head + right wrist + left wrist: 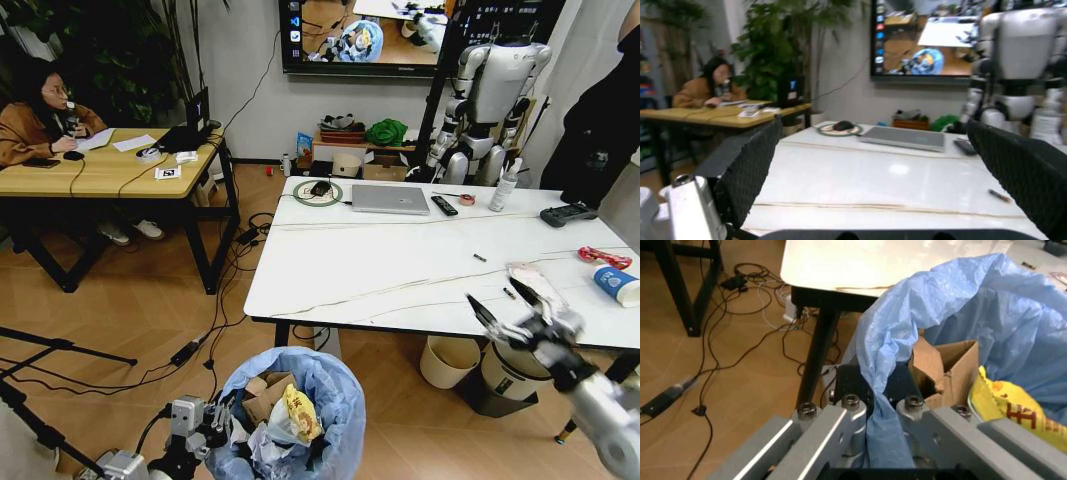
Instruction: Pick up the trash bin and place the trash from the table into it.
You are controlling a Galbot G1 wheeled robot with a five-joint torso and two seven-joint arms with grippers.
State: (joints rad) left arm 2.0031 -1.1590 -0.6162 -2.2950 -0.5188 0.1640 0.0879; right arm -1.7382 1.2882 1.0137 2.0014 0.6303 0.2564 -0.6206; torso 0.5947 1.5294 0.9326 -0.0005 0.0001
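The left tool [870,405] pinched the trash bin [300,420] by its soft, probably slippery liner; the right tool [505,310] gaped wide over the counter [400,260].

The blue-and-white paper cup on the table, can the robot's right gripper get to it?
Probably yes. The right gripper is open above the table's near edge, and the paper cup lies close by with a flat wrapper and a red object nearby.

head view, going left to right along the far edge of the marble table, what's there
Green ring → laptop → remote → tape roll → white bottle → black controller.
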